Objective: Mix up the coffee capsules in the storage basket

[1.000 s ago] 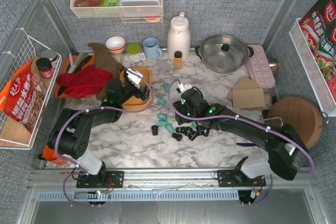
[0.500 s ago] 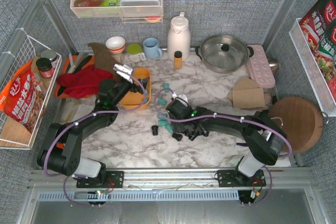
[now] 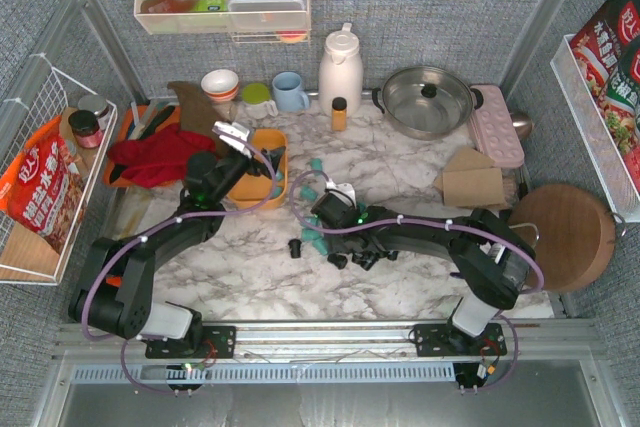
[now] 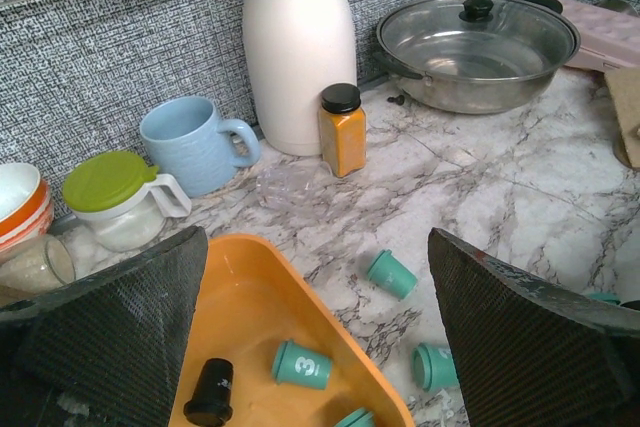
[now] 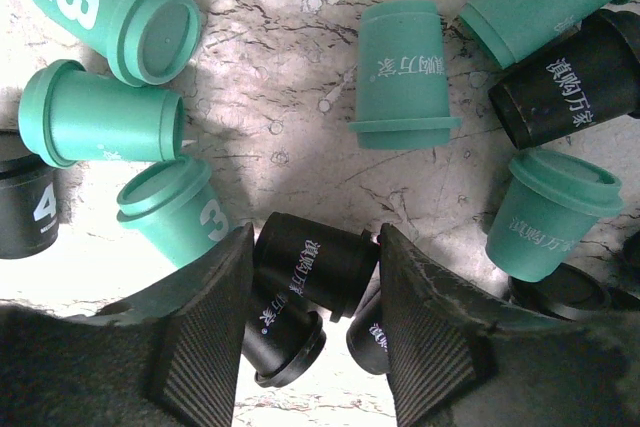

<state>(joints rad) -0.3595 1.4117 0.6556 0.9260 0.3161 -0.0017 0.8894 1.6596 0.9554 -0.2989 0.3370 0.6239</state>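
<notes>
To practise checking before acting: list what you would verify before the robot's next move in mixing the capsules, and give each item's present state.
1. The right gripper straddles a black capsule: ok.
2. Only one capsule in the gap: not ok; other black capsules crowd against it.
3. Fingers pressing that capsule: cannot tell.
4. The left gripper is open and empty: ok.
5. The storage basket has bare floor left: ok; only a few capsules show in it.
6. All capsules are in the basket: not ok; teal capsules lie on the table.
</notes>
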